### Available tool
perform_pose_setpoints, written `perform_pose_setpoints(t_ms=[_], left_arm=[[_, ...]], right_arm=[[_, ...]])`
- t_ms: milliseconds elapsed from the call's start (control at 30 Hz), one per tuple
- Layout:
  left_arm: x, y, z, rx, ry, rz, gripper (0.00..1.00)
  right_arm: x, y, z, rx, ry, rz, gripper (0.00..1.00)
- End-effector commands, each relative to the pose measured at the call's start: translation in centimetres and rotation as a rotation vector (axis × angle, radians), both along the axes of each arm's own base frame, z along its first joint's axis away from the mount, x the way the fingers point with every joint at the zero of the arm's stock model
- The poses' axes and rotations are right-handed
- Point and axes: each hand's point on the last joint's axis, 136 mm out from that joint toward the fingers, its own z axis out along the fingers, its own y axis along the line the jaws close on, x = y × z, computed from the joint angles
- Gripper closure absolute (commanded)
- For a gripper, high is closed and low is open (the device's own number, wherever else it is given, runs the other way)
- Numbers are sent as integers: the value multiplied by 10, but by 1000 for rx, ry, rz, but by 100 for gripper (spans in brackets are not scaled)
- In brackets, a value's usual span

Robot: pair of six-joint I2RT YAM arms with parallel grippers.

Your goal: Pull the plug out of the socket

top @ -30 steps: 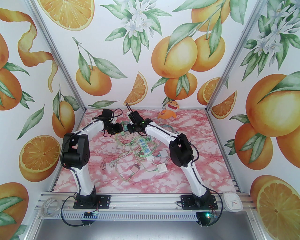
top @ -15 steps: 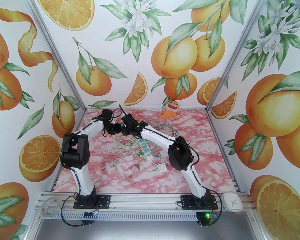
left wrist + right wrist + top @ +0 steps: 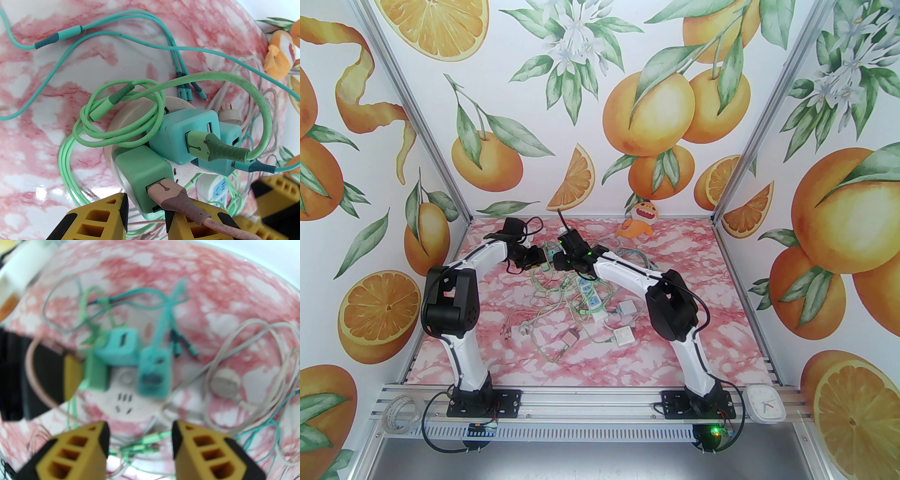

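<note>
The pink-marbled bench [image 3: 698, 337] lies under me, boxed in by walls printed with oranges. My left arm [image 3: 454, 300] and right arm [image 3: 670, 309] both stretch to the far middle of it, wrists nearly meeting above a tangle of cables. An orange plush toy [image 3: 638, 220] sits at the back edge, well apart from the work. A white clock [image 3: 764, 403] and a tape roll [image 3: 399, 412] rest on the rail by my bases. A white power strip [image 3: 589, 297] lies in the tangle nearer to me, with square white adapters [image 3: 623, 335] beside it.

The socket [image 3: 131, 112] is a round white one, flat on the bench below my wrists. Three cube plugs stand on it, crowded together: the green plug [image 3: 143, 173], a teal plug [image 3: 185, 138] touching it, and a second teal plug [image 3: 228, 150] just beside that. My left jaws are narrow and clamp the green plug, a yellow finger [image 3: 117, 220] on each side, and the plug is seated on the socket. My right jaws stand wide with nothing between them, their fingers [image 3: 189, 451] hovering above the socket's near edge.

In the way, a pink cable [image 3: 171, 189] leaves the green plug and crosses my left finger. A light green cable [image 3: 225, 76] loops over the socket and into the first teal plug. A round white plug [image 3: 225, 383] on a grey lead lies loose to the right. Thin teal leads [image 3: 185, 91] end just past the socket.
</note>
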Motion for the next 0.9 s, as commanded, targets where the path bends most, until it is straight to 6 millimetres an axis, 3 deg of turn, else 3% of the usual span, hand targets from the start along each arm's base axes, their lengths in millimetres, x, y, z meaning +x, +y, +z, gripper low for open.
perform_pose_setpoints(t_ms=[0,367,533,733,867], left_arm=[[-72,13,-84,157,340,-11,67],[-74,10,-81,157,342,-11,66],[-76,9,-78,154,343,-8,66],[-77,10,-75,158,339,-5,66],[-76,9,-75,155,337,-5,66]], right_arm=[[17,13,4,54,-28,9,50],[31,28,-22,40,-22,15,49],[37,32,-34,-22,-58,16,54],[36,31,-51,-80,-50,15,60],[33,29,-60,-93,-28,16,56]])
